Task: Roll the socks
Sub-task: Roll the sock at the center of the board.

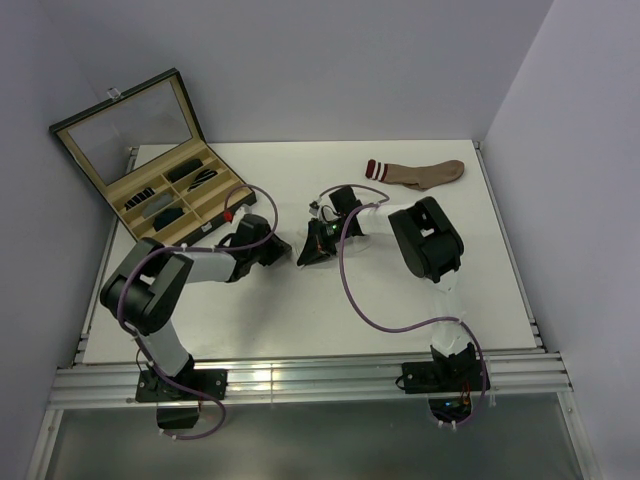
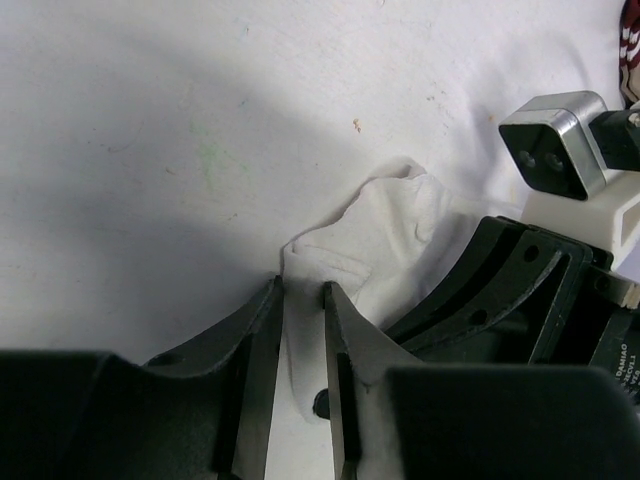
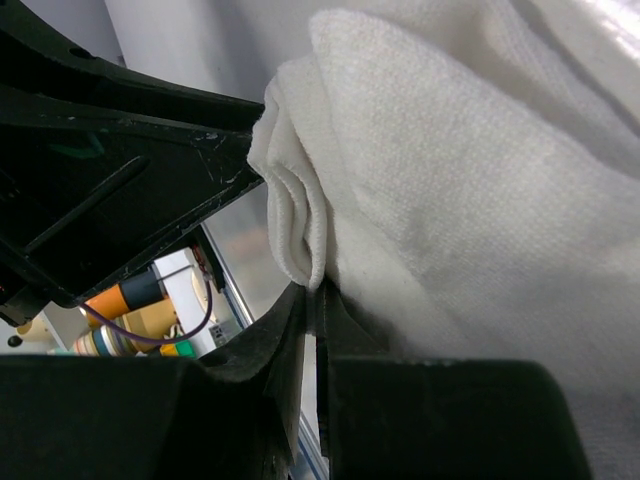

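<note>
- Narrowly apart, the left jaws show a slim gap. A corner of the white sock [image 2: 392,228] reaches into the mouth of that gap, and I cannot tell whether it is clamped.
- Right jaws stand almost together, with a thin slit between them. The sock's folded edge comes down to their tips, but I cannot tell whether they pinch it.
- In the right wrist view, one black finger of the left jaws touches that same folded edge from the side.
- The white sock rests crumpled and partly folded on the white counter [image 1: 300,320], between the two sets of jaws and near the counter's middle. From above it hardly shows against the white surface.
- The left arm [image 1: 190,270] reaches in from the left and the right arm [image 1: 425,240] bends in from the right, so the jaws meet tip to tip.
- Well apart, at the far right, a brown sock [image 1: 420,173] with a striped cuff lies flat.
- At the far left corner, an open box [image 1: 205,226] with a clear lid holds dark items [image 1: 188,172] in its compartments.
</note>
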